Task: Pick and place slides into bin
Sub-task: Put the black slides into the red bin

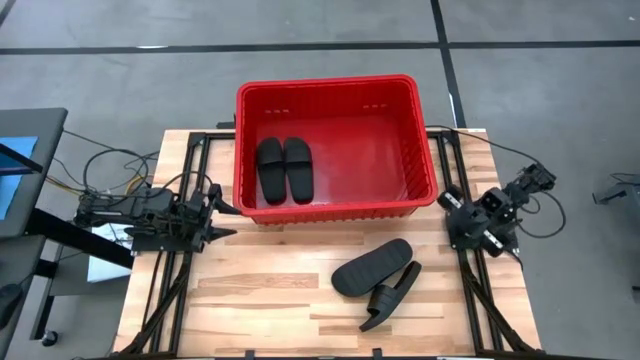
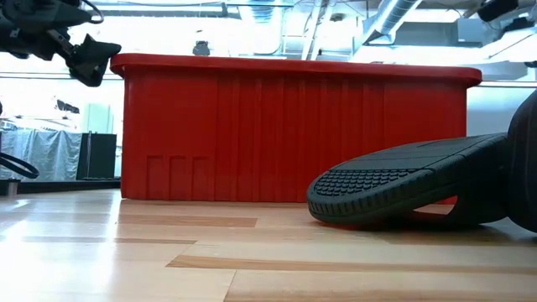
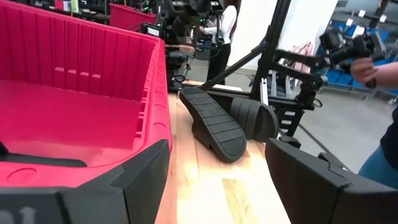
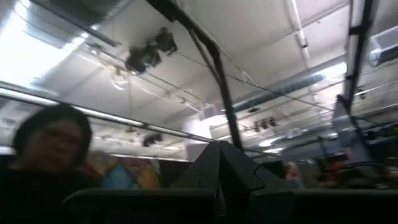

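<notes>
The red bin [image 1: 327,95] stands at the table's far middle. Two black slides [image 1: 285,170] lie side by side on its floor at the left. Two more slides lie on the wood near the bin's right front corner. One [image 1: 372,267] [image 2: 394,180] [image 3: 214,121] is sole up, next to the other [image 1: 392,298], which lies on its side. My left gripper [image 1: 218,210] [image 3: 224,186] hangs open and level beside the bin's left front corner. My right gripper [image 1: 450,200] [image 4: 221,158] is shut at the table's right edge, tilted upward and holding nothing.
Bare wood lies at the table's near left. Black arm frames run along both side edges of the table. In the left wrist view a person's hand [image 3: 367,65] holds a dark device beyond the table. A person's head [image 4: 53,134] shows in the right wrist view.
</notes>
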{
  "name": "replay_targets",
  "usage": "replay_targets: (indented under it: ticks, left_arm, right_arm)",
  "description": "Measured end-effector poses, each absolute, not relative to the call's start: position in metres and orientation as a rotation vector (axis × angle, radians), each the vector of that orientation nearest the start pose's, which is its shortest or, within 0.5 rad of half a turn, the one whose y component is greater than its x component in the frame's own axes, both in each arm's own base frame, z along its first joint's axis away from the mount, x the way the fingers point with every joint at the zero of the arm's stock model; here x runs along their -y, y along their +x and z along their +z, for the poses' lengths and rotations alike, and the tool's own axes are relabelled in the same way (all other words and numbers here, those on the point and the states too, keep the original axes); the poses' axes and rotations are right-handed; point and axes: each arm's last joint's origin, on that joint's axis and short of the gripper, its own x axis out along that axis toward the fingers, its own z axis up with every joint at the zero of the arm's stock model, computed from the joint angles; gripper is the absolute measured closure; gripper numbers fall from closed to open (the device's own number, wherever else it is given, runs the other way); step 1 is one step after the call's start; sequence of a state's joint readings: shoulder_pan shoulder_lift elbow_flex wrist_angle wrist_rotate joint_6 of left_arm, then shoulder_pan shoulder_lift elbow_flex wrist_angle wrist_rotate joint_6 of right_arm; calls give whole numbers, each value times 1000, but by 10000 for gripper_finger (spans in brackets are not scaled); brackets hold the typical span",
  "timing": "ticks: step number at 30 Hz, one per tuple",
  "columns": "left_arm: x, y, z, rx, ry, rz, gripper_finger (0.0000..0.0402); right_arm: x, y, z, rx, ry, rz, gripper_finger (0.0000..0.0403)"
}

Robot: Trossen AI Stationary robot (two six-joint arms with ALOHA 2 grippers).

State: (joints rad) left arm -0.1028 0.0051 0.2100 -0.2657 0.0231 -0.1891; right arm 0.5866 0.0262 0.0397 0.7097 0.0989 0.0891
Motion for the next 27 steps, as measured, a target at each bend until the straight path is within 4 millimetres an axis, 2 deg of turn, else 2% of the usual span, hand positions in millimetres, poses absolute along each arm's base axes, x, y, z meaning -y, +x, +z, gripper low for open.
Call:
replay_targets:
  ticks: [2, 7, 10, 15, 19, 23, 27]
  left_arm:
    - [9, 80, 207, -73, -163, -121, 139]
    - [9, 80, 207, -73, -130, -122, 139]
    - [9, 80, 207, -72, -126, -121, 139]
    - [9, 80, 207, -71, -126, -121, 139]
    - [9, 80, 207, -71, -125, -121, 139]
    - [9, 80, 207, -71, -125, -121, 139]
    - [9, 80, 207, -70, -125, -120, 139]
  right_arm:
    - [-35, 62, 245, 634, 333, 402, 403]
    - [-29, 67, 256, 360, 303, 159, 403]
    - [-27, 67, 262, 229, 297, 83, 403]
    - [-27, 64, 277, 118, 374, 143, 403]
    - [-33, 66, 282, 16, 579, 280, 403]
    - [-44, 75, 275, -173, 779, 401, 403]
    - [-57, 91, 263, -376, 919, 371, 401]
